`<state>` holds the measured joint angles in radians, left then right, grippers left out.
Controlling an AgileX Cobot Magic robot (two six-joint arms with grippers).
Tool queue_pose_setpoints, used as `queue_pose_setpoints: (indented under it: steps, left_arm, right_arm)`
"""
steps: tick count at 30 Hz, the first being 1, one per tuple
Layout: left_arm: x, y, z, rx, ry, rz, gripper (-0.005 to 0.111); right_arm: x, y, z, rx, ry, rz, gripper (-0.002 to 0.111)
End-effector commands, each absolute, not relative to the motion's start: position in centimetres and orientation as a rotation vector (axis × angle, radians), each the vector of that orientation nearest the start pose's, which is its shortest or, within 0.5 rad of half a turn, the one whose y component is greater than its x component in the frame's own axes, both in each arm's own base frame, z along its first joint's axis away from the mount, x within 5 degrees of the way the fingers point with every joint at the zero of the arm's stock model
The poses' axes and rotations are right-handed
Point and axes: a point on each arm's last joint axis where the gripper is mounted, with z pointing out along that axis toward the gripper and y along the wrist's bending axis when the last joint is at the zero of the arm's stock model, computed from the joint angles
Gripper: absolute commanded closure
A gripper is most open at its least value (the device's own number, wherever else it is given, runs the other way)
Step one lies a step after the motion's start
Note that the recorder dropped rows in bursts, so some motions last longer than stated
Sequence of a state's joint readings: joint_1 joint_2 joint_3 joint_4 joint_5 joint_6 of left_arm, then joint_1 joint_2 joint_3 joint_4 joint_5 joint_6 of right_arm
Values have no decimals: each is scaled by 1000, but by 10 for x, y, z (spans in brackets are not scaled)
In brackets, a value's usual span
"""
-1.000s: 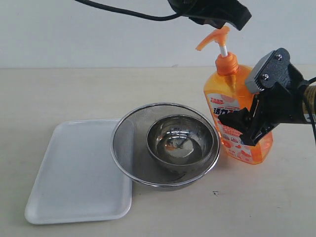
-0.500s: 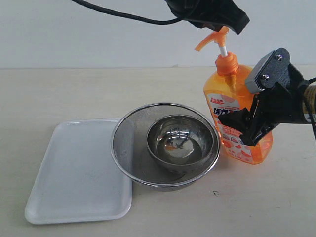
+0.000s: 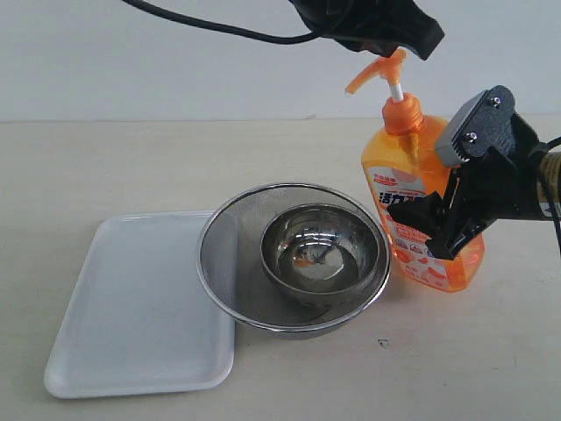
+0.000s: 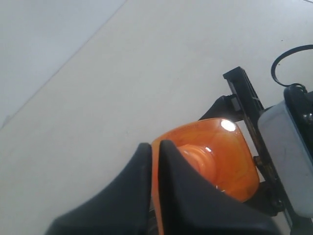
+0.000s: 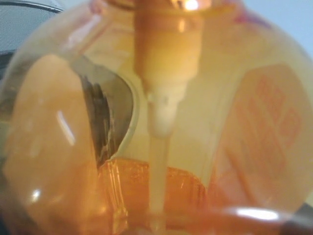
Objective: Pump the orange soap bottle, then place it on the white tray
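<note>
Two tools share the bottle (image 3: 412,167), which stands just right of the strainer (image 3: 230,230). The right tool (image 3: 438,232) clamps its body to steady it, while the left tool (image 4: 154,156), jaws together, sits over the pump (image 3: 379,70), apparently to press it. The tray (image 3: 131,298) lies just left of the strainer.

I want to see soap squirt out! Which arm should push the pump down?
Left, probably. The left gripper sits closed just over the pump head, ready to press. The right gripper is busy gripping the orange soap bottle around its body, which steadies it.
</note>
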<state>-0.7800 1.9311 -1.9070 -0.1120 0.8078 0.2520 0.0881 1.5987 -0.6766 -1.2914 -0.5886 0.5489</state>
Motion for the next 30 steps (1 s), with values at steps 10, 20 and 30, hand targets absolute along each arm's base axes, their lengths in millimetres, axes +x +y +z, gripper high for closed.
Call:
queue_pose_setpoints:
  steps: [10, 20, 30]
  left_arm:
    - [306, -328, 313, 1189, 2254, -447, 102]
    - [304, -326, 303, 1211, 2295, -434, 102]
    - [301, -324, 277, 1214, 2335, -439, 102]
  right_arm:
    - [285, 73, 181, -1085, 1853, 259, 108]
    - [285, 73, 181, -1087, 1852, 258, 108]
    - [285, 73, 181, -1087, 1852, 258, 108]
